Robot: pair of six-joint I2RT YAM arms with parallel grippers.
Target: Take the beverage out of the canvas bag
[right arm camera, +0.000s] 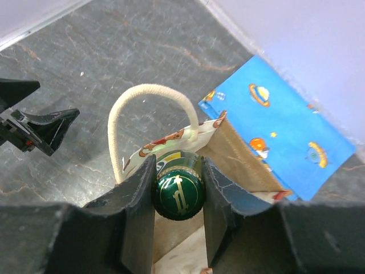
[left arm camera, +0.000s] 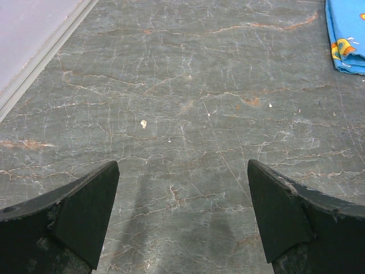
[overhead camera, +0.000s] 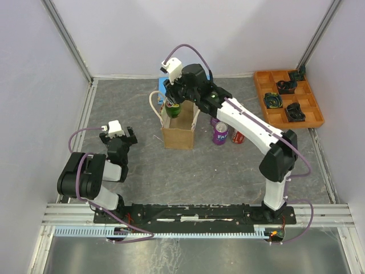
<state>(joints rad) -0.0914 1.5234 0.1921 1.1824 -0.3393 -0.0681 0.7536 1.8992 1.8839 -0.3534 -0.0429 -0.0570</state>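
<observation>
The tan canvas bag (overhead camera: 178,132) stands upright mid-table with cream rope handles (overhead camera: 153,103). My right gripper (overhead camera: 173,103) is over its open top, shut on the neck of a green bottle (overhead camera: 173,108). In the right wrist view the bottle's green cap (right arm camera: 178,194) sits pinched between both fingers (right arm camera: 138,197), above the bag's mouth (right arm camera: 239,157) and beside a handle (right arm camera: 149,91). My left gripper (overhead camera: 118,137) is open and empty to the bag's left, low over bare table (left arm camera: 182,188).
A purple can (overhead camera: 220,133) and a red can (overhead camera: 238,136) stand right of the bag. A flat blue cloth (right arm camera: 279,125) lies behind the bag, also in the left wrist view (left arm camera: 347,34). An orange tray (overhead camera: 288,97) with dark items sits far right.
</observation>
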